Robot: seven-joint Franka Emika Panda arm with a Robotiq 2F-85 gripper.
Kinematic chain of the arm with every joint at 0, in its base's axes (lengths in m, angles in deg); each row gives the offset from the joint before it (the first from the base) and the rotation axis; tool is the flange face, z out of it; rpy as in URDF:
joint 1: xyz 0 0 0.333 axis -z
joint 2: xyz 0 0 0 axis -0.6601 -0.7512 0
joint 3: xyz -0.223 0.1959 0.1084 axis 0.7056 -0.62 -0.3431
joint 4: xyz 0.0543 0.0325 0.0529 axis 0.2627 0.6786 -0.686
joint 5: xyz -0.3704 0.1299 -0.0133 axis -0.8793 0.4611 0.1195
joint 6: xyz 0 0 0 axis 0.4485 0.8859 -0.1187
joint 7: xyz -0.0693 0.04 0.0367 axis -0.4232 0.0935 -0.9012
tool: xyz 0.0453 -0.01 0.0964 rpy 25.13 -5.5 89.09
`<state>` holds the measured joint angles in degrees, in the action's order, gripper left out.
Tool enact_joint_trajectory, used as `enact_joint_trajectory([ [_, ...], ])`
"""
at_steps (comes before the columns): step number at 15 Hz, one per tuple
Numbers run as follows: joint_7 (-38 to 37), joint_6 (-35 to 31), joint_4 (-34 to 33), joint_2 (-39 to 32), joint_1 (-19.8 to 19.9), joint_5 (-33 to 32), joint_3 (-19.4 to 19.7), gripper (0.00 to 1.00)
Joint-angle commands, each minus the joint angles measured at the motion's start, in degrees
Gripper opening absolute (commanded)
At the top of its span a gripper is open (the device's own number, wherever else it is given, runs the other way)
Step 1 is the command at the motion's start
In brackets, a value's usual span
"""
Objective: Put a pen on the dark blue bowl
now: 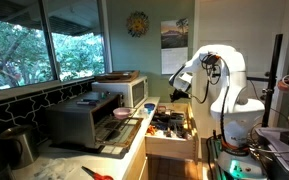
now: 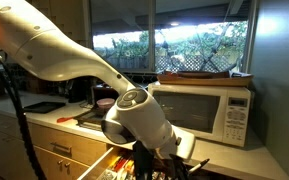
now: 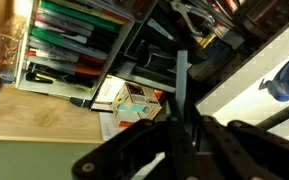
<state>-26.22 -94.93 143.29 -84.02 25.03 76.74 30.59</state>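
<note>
Over the open wooden drawer (image 1: pixel 170 147) of assorted pens (image 3: pixel 69 40), the black gripper (image 1: pixel 177 91) hung, jaws nearly closed on something; pen pickup judged in hand, next needing transfer to the small dark blue bowl (image 1: pixel 121 114).

Toaster oven (image 1: pixel 79 122) beside microwave (image 1: pixel 124 92) on counter (image 1: pixel 59 158); drawer (image 1: pixel 169 147) open.

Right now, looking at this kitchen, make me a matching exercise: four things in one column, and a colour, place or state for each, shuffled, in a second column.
Things:
1. toaster oven
2. microwave
3. drawer
4. brown tray

Descriptions:
a. pulled open
b. white
c. lying on top of the microwave
d. silver

Pairs: 1-d, 2-b, 3-a, 4-c
</note>
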Motion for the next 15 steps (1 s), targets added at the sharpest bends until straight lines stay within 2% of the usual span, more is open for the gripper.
enact_joint_trajectory([
  [1,1.2,0.5,0.5,0.8,0.3,3.2,-2.2,0.03],
  [3,3.4,0.8,1.1,2.9,0.7,7.9,-5.6,0.03],
  [6,-1.6,3.7,3.2,6.8,-1.2,5.5,-5.7,0.03],
  [10,-3.1,15.2,5.0,13.2,-1.1,3.8,-5.8,0.03],
  [11,-4.4,18.5,4.1,13.6,-10.0,4.3,3.3,0.03],
  [13,-7.8,27.4,2.4,13.8,-14.4,4.4,8.1,0.03],
  [15,-7.5,35.0,1.4,14.3,-19.5,6.0,13.5,0.03],
])
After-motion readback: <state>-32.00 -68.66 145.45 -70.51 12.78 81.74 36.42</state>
